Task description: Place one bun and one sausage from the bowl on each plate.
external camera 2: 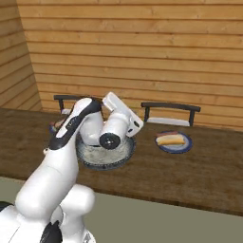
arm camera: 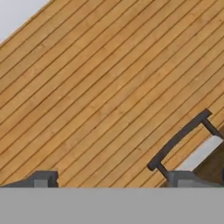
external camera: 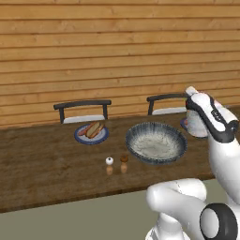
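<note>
Looks done: bowl (external camera: 155, 142) sits empty mid-table (external camera: 42, 164); plates at its 10 o'clock (external camera: 91, 134) and 2 o'clock (external camera 2: 174, 142) each hold bun and sausage. My tool (arm camera: 111, 178) is spread apart, empty, raised toward the wall (arm camera: 109, 78).

Two shakers (external camera: 116, 162) stand to the front left of the bowl (external camera: 156, 142); chairs (external camera: 82, 111) line the table's (external camera: 42, 159) far edge.
</note>
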